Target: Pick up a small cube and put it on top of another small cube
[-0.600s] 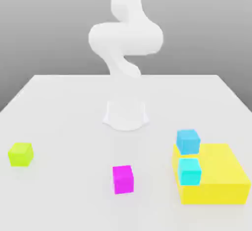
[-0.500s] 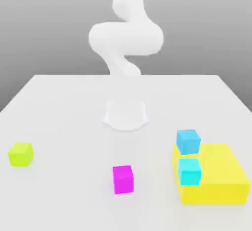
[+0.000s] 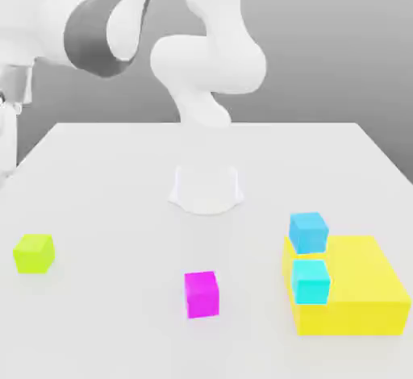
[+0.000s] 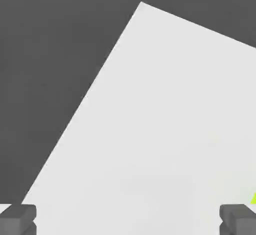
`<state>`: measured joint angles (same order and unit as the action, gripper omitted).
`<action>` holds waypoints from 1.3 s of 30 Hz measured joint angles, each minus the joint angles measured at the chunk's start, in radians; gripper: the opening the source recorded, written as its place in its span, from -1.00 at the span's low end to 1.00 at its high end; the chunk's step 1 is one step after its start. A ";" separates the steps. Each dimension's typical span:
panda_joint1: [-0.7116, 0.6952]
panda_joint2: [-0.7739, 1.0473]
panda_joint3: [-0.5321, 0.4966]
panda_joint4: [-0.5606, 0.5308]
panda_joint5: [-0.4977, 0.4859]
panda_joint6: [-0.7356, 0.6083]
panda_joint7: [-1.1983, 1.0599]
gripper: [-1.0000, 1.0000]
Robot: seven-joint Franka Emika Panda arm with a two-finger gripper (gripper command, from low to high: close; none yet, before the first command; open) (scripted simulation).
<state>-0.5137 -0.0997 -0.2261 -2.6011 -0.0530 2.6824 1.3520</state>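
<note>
White flat counter (image 3: 105, 208), matte. Large yellow flat block (image 3: 363, 289) near the exterior view's right. Two small cyan cubes: one (image 3: 308, 232) at the block's rear corner, one (image 3: 310, 281) on top near its left edge. Small magenta cube (image 3: 201, 293) apart, left of them.

The exterior view looks from off the arm, raised, across the flat white table (image 3: 105, 200) toward the white arm base (image 3: 206, 185), taking in much of the tabletop. The hand view looks down at a table (image 4: 165, 129) corner from well above. Both share the small lime yellow-green cube (image 3: 34, 253) (image 4: 253, 199) near that corner.
</note>
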 joint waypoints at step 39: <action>0.288 -0.090 0.319 -0.250 0.119 -0.016 -0.027 -1.00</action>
<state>-0.2254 -0.1893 0.0927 -2.8511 0.0658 2.6663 1.3255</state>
